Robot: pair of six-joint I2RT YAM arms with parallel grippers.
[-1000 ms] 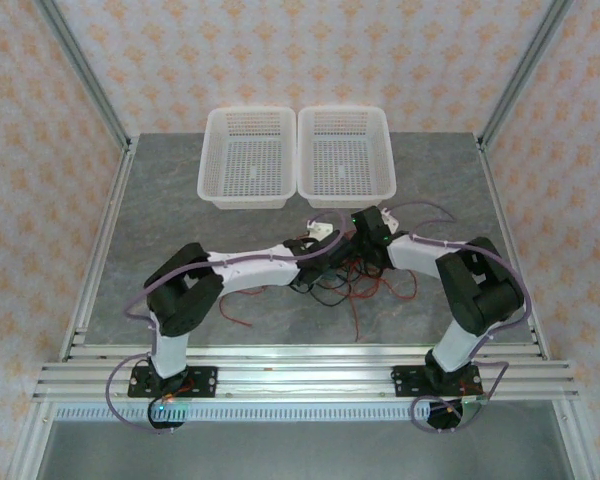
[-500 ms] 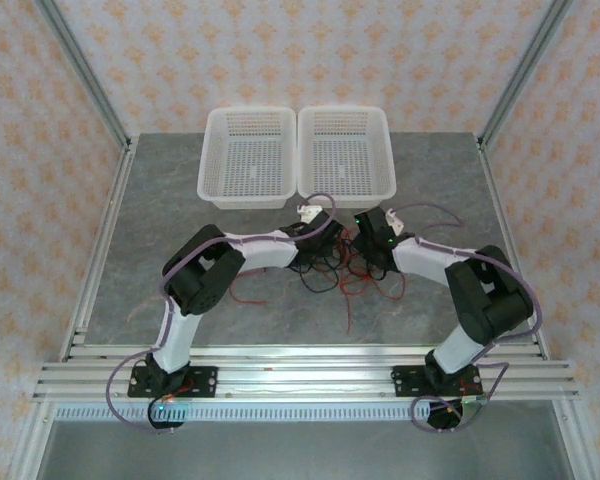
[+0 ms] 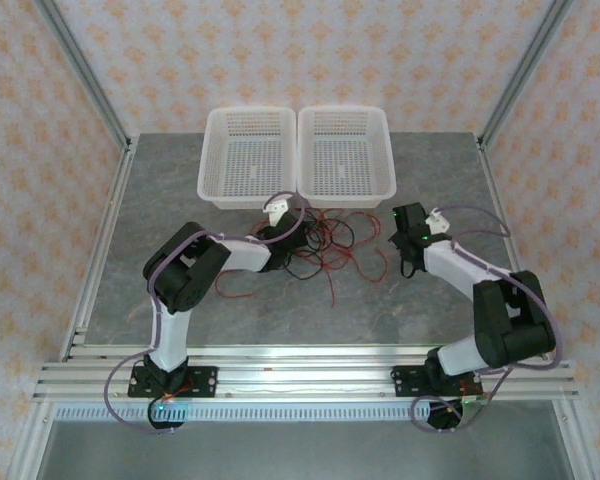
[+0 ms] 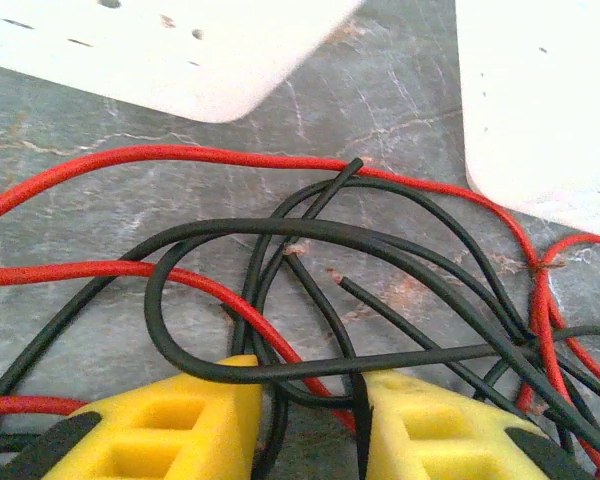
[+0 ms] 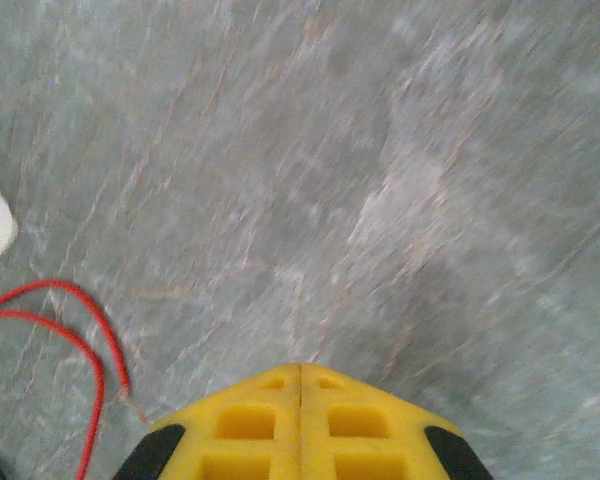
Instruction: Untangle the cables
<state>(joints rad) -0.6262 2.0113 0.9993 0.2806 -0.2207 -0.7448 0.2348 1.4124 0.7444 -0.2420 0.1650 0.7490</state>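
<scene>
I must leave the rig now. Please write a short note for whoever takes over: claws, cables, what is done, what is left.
Left claw: open, black wires between its fingers.
Right claw: shut, empty, over grey marbled table right of the heap.
Thin red and black cables: one tangled heap before two white plastic mesh baskets.
Done: none separated. Left: free each cable.

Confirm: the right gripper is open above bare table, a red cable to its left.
Not open: the right wrist view shows the right gripper shut, its yellow fingers pressed together. The bare table and the red cable to its left are correct.
</scene>
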